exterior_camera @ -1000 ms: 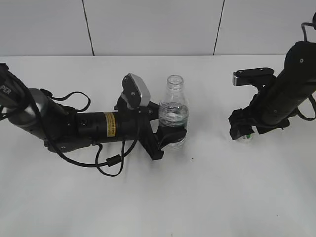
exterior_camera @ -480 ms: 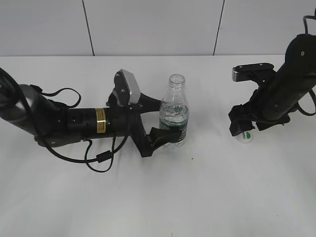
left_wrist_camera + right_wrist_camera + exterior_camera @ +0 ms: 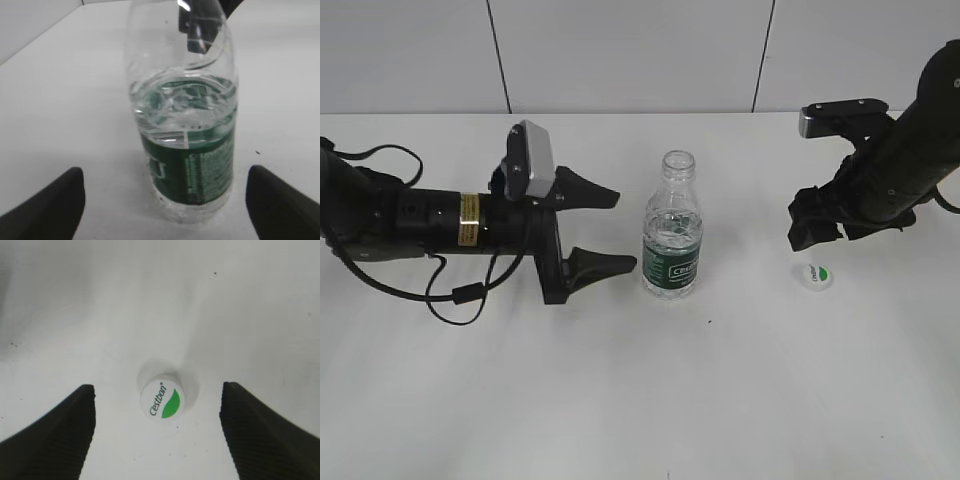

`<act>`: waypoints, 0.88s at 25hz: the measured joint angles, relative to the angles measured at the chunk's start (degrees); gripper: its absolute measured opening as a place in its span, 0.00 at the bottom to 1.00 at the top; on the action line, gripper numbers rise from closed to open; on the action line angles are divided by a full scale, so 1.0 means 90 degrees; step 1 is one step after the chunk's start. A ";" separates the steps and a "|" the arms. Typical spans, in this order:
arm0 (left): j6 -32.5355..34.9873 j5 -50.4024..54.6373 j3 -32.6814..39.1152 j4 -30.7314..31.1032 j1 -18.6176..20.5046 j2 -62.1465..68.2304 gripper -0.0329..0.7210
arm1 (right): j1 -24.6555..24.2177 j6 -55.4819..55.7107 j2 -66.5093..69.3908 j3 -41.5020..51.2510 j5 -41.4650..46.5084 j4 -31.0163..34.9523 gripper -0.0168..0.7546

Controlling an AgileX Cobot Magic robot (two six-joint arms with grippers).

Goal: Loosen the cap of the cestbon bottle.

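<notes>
— Changed since a second ago? Left gripper pulled back from the bottle; was wrapped around its lower body, now spread wide and just beside it, touching nothing. In the left wrist view, fingers apart at both lower corners, bottle free between them.

— And on the right side?

— Right gripper lifted away from the cap. Half a second ago close over it, now hovering above, released. In the right wrist view, cap lying alone on the table, green patch and lettering up, no contact with either finger.

— Position of the bottle?

— Upright in the middle of the table, neck open, partly filled with water. Cap well apart from it, to the right, flat on the surface.

— Meaning for the task?

— Probably finished, even more than asked: cap not only loosened but taken off fully and put down. Both arms seem to be retreating. Nothing left to hold. Only risk, judged from here: open bottle standing unsupported, easy to tip with a careless move of the left arm.
</notes>
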 joint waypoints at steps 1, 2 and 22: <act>0.0000 0.0024 0.0000 0.0033 0.0090 -0.0077 0.83 | 0.0000 0.0000 -0.0045 0.0000 -0.0013 0.0000 0.79; 0.0000 0.0082 0.0000 0.0054 0.0179 -0.0150 0.83 | 0.0000 0.0000 -0.0101 -0.0006 -0.0046 -0.0006 0.79; -0.1132 0.6838 -0.0115 -0.1071 0.0890 -0.1817 0.83 | 0.0000 0.0000 -0.0944 -0.0013 -0.1511 -0.0888 0.79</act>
